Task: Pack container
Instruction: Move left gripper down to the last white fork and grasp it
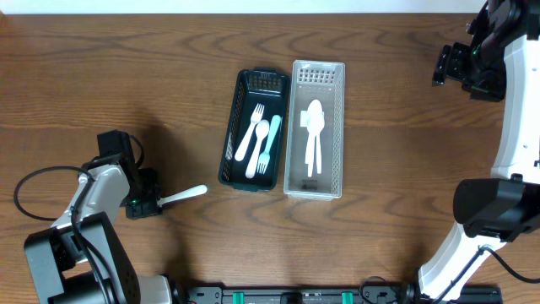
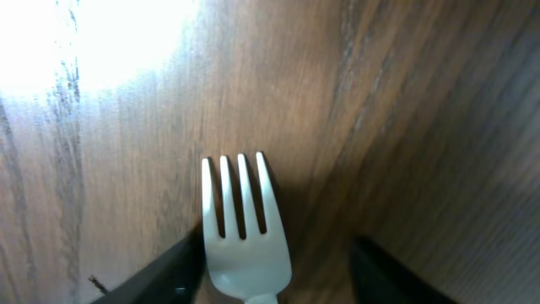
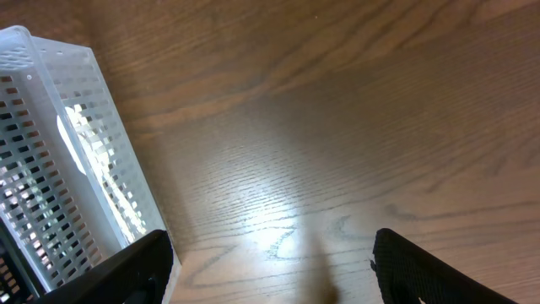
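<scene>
A white plastic fork (image 1: 183, 196) lies on the wooden table at the lower left, its tines pointing left. My left gripper (image 1: 145, 203) is open with the fork's head between its fingers. In the left wrist view the fork (image 2: 245, 228) touches the left finger and stands clear of the right one. A dark basket (image 1: 230, 135) holds white and pale teal cutlery. A white basket (image 1: 334, 127) beside it holds white spoons. My right gripper (image 1: 451, 66) is open and empty at the far right; its wrist view shows the white basket (image 3: 93, 169) at the left.
The two baskets stand side by side at the table's middle, long sides touching. Bare wood lies between the fork and the dark basket. The right arm's base (image 1: 494, 207) stands at the bottom edge.
</scene>
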